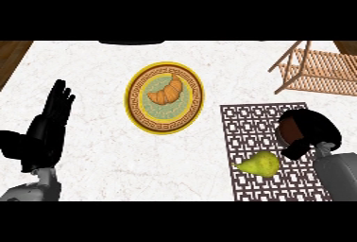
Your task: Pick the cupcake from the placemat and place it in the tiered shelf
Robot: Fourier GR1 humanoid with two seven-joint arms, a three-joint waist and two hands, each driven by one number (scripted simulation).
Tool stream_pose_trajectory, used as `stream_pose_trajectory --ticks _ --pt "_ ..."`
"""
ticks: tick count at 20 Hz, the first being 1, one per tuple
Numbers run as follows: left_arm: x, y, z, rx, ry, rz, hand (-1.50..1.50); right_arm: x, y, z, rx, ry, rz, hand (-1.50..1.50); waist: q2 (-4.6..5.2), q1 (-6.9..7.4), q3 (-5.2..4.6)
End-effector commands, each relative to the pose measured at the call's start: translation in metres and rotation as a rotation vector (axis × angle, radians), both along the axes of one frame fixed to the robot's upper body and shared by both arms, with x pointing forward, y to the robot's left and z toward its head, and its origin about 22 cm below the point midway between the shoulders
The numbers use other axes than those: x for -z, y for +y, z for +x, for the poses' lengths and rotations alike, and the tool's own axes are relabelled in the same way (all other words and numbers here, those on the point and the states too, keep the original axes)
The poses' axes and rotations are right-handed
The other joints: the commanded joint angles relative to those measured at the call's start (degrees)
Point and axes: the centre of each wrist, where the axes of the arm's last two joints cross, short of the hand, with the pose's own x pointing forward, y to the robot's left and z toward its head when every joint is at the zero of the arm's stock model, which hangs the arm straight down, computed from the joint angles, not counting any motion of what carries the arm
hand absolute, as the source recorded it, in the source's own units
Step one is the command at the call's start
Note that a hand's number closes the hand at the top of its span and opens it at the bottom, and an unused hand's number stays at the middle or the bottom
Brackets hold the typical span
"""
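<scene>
From where I am standing, the robot's left hand [49, 123] is resting well to the left of the round yellow plate with the ornate brown border [132, 94]. Its black fingers are pointing straight up, spread a little, and they are holding nothing. Its grey forearm [35, 189] is coming in below it, at the near edge of the white marble counter [105, 165].

The plate itself is sitting near the middle of the counter, and a golden-brown croissant [166, 92] is lying on its pale green centre, curved like a crescent.

To the right of the plate, and a little nearer to the robot, a dark brown rectangular placemat with a lattice pattern [244, 123] is lying flat. A yellow-green pear [259, 164] is lying on its side on the mat, below and to the right of the plate.

Further right of the plate, the right hand [314, 127] is hovering over the mat's far right part, its black fingers curling down around the cupcake [286, 133]. Only a dark reddish-brown sliver of the cupcake is showing at the hand's left side, and I cannot tell whether it is touching the mat or is lifted off it.

A light wooden tiered shelf with slatted levels [317, 71] is standing far to the right of the plate, beyond the mat.
</scene>
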Motion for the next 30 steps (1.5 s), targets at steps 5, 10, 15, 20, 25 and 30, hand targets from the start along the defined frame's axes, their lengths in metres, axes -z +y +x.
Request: stream_pose_trajectory --ticks 5,10,15,20,25,30 --pt "0.000 0.001 -0.004 0.020 -0.006 -0.016 0.00 0.022 0.018 0.003 -0.095 -0.082 -0.101 1.50 0.22 0.12 0.24" --pt "-0.001 0.010 -0.001 -0.023 0.000 -0.002 0.00 0.021 -0.062 -0.041 -0.099 -0.109 0.061 1.50 0.15 -0.64 0.24" --pt "0.013 0.008 0.003 -0.017 0.016 -0.020 0.00 -0.002 -0.088 -0.050 -0.109 -0.189 0.239 1.50 0.15 -1.02 0.20" --pt "-0.013 0.019 -0.015 -0.001 0.000 0.005 0.00 -0.034 -0.071 -0.070 -0.106 -0.231 0.344 1.50 -0.05 -0.59 0.20" --pt "0.002 0.017 -0.016 -0.046 0.009 0.007 0.00 -0.083 -0.081 -0.076 0.005 -0.465 0.571 1.50 -0.50 -2.12 0.13" --pt "-0.009 0.011 -0.006 -0.034 0.014 -0.018 0.00 -0.155 -0.108 -0.096 0.158 -0.640 0.552 1.50 -0.30 -1.82 0.12"
